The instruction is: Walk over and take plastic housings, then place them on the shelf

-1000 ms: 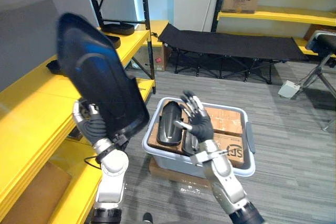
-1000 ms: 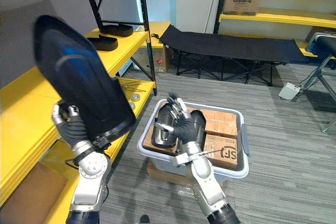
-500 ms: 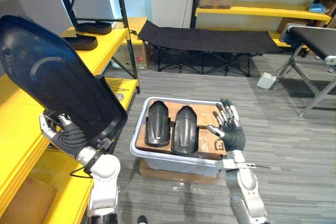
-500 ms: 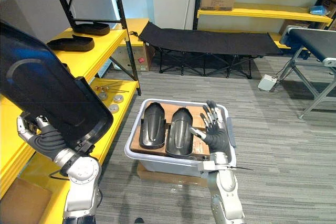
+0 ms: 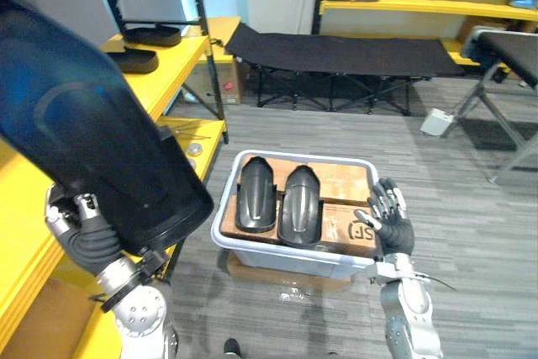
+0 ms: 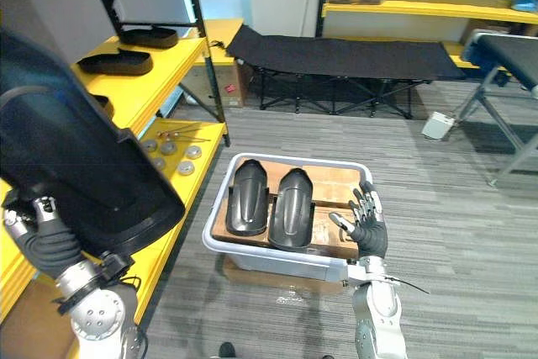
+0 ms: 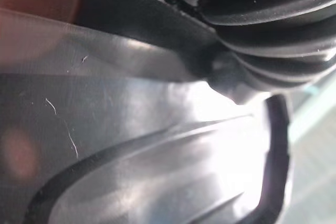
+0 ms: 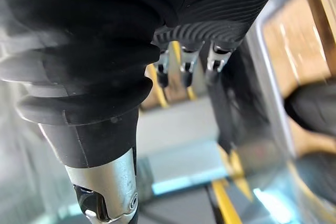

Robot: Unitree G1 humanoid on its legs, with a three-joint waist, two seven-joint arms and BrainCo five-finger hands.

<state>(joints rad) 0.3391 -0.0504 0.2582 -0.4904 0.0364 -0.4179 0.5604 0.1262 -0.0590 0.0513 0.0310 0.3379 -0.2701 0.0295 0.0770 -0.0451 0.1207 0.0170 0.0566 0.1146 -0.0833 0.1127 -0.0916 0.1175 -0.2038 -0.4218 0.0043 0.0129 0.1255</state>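
Left eye view: left hand [image 5: 82, 234] clamped on a large black plastic housing [image 5: 92, 124], held up beside the yellow metal shelf [image 5: 181, 55]. Right eye view: right hand [image 6: 368, 229] spread, empty, by the grey plastic bin [image 6: 269, 260]. Carrying step, I judge; next, lay the housing flat on the shelf

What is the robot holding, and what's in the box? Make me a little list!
left robot hand: curled round a big black housing, raised near the yellow shelf
right robot hand: open, fingers spread, by the grey bin at its near right corner
in the bin: two black housings side by side on cardboard boxes
on the shelf: three more dark housings
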